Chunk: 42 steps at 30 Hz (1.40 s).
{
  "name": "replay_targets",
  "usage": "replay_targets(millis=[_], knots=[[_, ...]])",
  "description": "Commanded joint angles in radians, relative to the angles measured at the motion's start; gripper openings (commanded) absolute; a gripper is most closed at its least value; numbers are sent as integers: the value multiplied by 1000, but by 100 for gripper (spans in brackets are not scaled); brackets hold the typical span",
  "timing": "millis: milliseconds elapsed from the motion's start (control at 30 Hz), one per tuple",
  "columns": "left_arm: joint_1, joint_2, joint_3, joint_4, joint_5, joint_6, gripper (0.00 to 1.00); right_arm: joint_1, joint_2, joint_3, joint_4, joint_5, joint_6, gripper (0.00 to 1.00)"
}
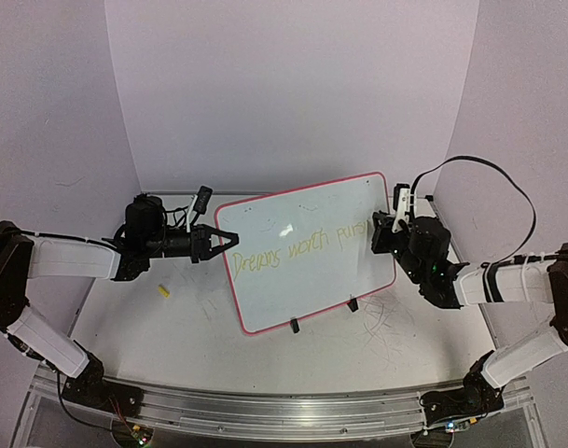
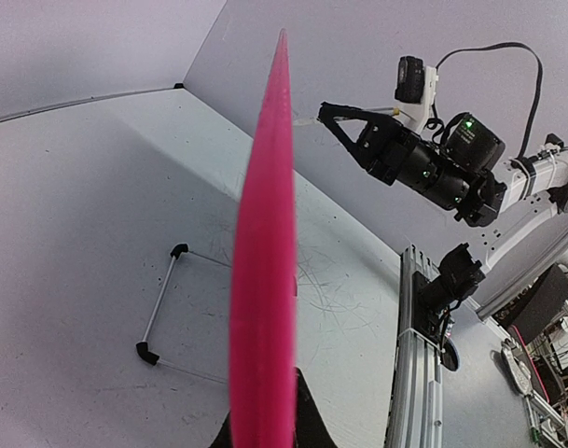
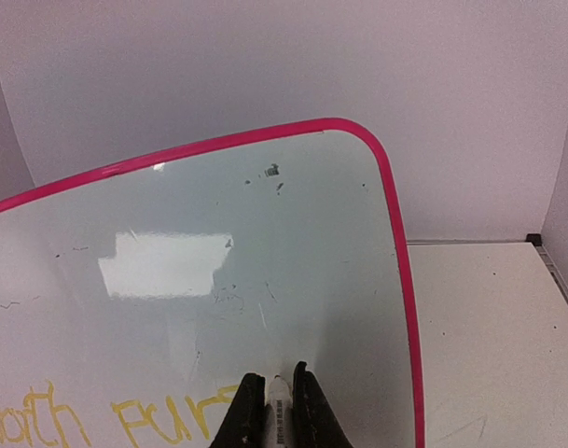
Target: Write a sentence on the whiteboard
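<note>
Marker [image 3: 280, 411] in right wrist view, whiteboard [image 2: 263, 280] edge-on in left

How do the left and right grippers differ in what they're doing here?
The left gripper is clamped on the whiteboard at its left rim; the right gripper is shut on a white marker. The left one sits by the start of the sentence, the right by its end, marker pointed at the board. Both are shut.
</note>
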Motion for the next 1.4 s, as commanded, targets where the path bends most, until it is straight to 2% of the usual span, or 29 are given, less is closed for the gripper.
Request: replay_targets(millis=[0, 433, 667, 900, 1367], knots=[[16, 3, 1, -77, -75, 111, 0, -4, 17, 42, 39, 17, -16, 0], [15, 2, -1, -79, -80, 113, 0, -3, -39, -75, -19, -4, 48, 0], [16, -4, -2, -79, -81, 109, 0, -4, -35, -38, 7, -2, 30, 0], [16, -5, 0, -78, -81, 108, 0, -19, -137, -60, -4, -15, 42, 0], [16, -3, -2, -78, -76, 110, 0, -71, -25, 33, 61, -141, 49, 0]])
